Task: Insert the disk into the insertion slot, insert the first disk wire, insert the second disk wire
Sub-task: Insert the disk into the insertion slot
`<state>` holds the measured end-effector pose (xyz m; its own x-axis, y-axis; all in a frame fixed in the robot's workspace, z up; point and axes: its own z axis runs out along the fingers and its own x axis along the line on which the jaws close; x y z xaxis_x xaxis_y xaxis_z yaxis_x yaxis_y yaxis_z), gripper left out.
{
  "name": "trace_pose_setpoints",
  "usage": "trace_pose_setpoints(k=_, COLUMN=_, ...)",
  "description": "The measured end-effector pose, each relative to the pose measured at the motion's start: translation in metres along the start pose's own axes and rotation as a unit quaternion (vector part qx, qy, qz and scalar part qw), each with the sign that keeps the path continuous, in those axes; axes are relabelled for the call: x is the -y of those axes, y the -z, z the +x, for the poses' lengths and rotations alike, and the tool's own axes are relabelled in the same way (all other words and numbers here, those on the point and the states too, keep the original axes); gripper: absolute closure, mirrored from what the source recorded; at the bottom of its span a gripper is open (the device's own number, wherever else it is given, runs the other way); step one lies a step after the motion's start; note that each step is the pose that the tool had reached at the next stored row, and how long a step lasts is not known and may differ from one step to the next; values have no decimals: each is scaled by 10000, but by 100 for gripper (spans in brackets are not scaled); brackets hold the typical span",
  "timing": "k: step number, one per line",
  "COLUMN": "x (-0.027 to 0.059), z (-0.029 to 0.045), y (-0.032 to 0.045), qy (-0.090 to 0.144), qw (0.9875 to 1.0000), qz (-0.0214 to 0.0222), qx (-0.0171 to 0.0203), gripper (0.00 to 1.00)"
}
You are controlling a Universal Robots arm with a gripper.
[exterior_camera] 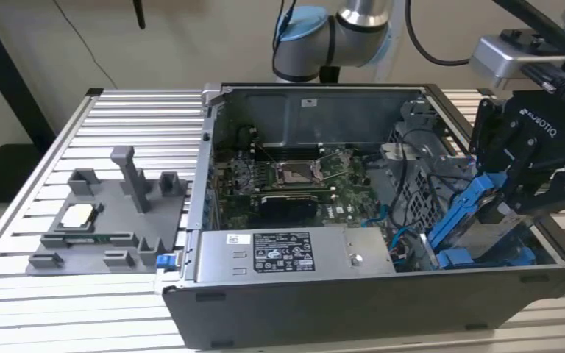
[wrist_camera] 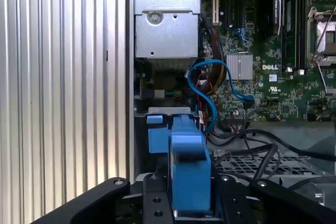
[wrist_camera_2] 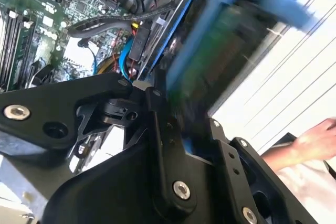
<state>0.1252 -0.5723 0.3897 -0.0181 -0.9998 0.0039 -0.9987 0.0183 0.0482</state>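
Where the gripper hangs over the case: jaws part open at the tilted disk, at the exterior view's right.
Second wrist view, hand: near the arm; might get bumped.
First wrist view, cables: beside the disk; might snag.

A ribbed aluminium desk carries an open dark-grey computer case toward the exterior view's right. A grey plastic parts fixture sits just beside it, on the exterior view's left.
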Motion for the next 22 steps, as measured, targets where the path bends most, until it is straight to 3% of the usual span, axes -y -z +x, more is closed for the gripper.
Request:
trace_pose_setpoints(k=1, x=-1, z=0, y=22, qy=0, qw=10000, qz=0, qx=0, gripper=59)
trace_pose_setpoints(k=5, x=-8, z=-1, y=159, qy=0, qw=10000, qz=0, qx=4, gripper=59)
trace_pose_setpoints(k=8, x=-13, z=-3, y=151, qy=-21, qw=10000, qz=3, qx=18, gripper=59)
trace_pose_setpoints(k=11, x=-15, z=-10, y=133, qy=-87, qw=9999, qz=3, qx=57, gripper=59)
trace_pose_setpoints(k=13, x=-17, z=-13, y=124, qy=-128, qw=9999, qz=2, qx=82, gripper=68)
trace_pose_setpoints(k=15, x=-20, z=-13, y=123, qy=-149, qw=9998, qz=2, qx=106, gripper=68)
trace_pose_setpoints(k=20, x=-26, z=-13, y=122, qy=-164, qw=9998, qz=1, qx=111, gripper=66)
trace_pose_setpoints(k=21, x=-26, z=-13, y=130, qy=-165, qw=9998, qz=1, qx=110, gripper=60)
trace_pose_setpoints(k=22, x=-27, z=-14, y=143, qy=-166, qw=9998, qz=1, qx=113, gripper=60)
